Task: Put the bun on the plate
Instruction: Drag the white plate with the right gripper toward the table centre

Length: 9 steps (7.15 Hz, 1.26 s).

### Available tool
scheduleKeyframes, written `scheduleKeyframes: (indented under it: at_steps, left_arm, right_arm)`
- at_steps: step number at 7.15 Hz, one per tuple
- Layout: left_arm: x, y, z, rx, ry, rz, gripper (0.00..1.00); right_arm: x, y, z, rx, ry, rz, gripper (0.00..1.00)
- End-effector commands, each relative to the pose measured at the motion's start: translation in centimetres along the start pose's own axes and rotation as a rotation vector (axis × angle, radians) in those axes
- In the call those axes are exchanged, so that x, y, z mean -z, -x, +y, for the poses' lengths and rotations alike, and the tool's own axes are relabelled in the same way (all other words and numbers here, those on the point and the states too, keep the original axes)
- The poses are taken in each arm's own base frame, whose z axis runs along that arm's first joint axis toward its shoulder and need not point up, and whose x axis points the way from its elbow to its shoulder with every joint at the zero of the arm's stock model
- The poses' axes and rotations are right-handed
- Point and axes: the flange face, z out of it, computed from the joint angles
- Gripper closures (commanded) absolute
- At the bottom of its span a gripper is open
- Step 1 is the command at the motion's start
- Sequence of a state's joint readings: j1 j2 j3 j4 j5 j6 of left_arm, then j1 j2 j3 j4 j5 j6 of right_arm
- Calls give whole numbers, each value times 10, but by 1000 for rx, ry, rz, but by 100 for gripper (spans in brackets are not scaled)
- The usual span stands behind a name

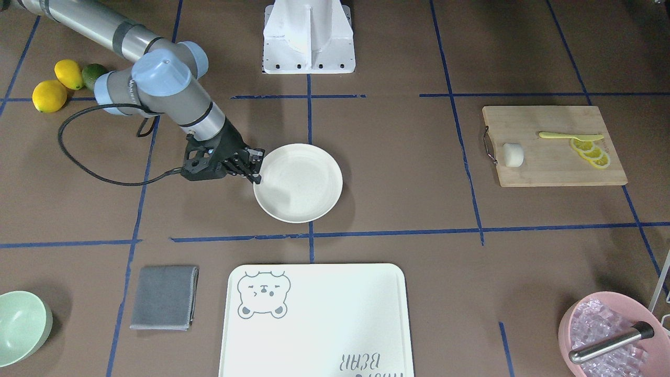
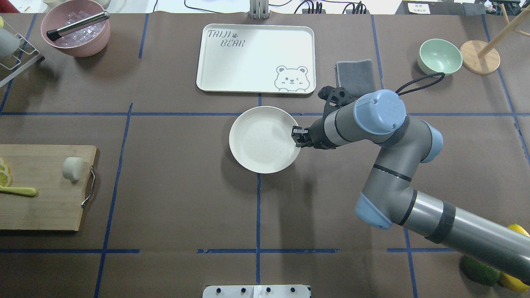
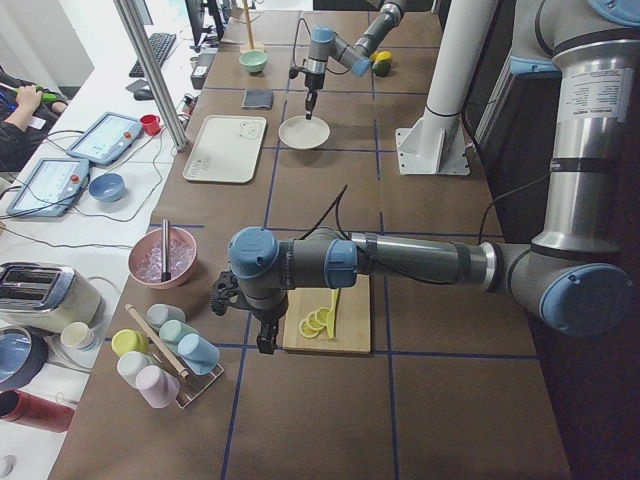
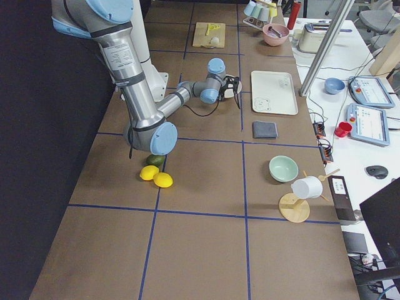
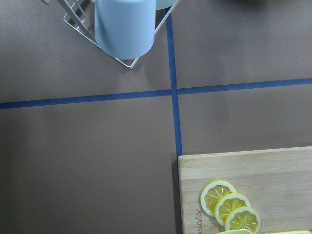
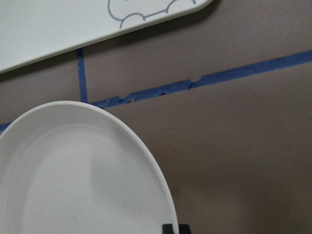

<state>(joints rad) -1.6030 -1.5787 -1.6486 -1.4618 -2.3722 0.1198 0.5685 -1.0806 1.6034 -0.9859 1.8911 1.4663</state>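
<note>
The bun (image 1: 513, 155) (image 2: 71, 168), a small white lump, lies on a wooden cutting board (image 1: 549, 167) at the table's end, apart from both grippers. The cream plate (image 1: 303, 180) (image 2: 261, 140) is held above the table's middle by my right gripper. My right gripper (image 1: 257, 178) (image 2: 299, 138) points down at the plate's rim and looks shut on it; in the right wrist view the dark fingertips (image 6: 169, 228) meet at the rim of the plate (image 6: 73, 170). My left gripper (image 3: 266, 345) hangs beside the board's outer end, and I cannot tell its state. The bun is outside the left wrist view.
Lemon slices (image 1: 591, 153) (image 5: 229, 210) and a yellow knife (image 1: 568, 136) share the board. A white bear tray (image 2: 256, 58), grey cloth (image 2: 355, 74), mint bowl (image 2: 439, 56), pink ice bowl (image 2: 76, 31), cup rack (image 5: 124, 29) and whole lemons (image 1: 57, 86) surround the plate.
</note>
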Motion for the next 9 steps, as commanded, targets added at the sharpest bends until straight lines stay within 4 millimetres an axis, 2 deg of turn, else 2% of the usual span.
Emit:
scheduleKeyframes:
  at_steps: [1, 4, 5, 6, 7, 8, 9]
  left_arm:
    - [-3, 2, 0, 2, 5, 0, 0]
    - [-3, 2, 0, 3, 5, 1, 0]
    - [-2, 1, -1, 2, 4, 1, 0]
    - [-2, 0, -1, 1, 3, 1, 0]
    - [-1, 0, -1, 0, 2, 3, 0]
    - [2, -3, -2, -5, -4, 2, 0]
    - [7, -10, -6, -26, -20, 3, 0]
  right_arm:
    - [-13, 11, 31, 0, -7, 19, 100]
    - [-11, 0, 32, -2, -6, 29, 99]
    - [-11, -2, 32, -3, -2, 32, 81]
    - [-12, -2, 34, -3, -1, 32, 17]
    - [-12, 0, 35, -2, -3, 31, 0]
    - [-9, 5, 36, 2, 1, 20, 0]
    - [4, 11, 32, 5, -4, 0, 0]
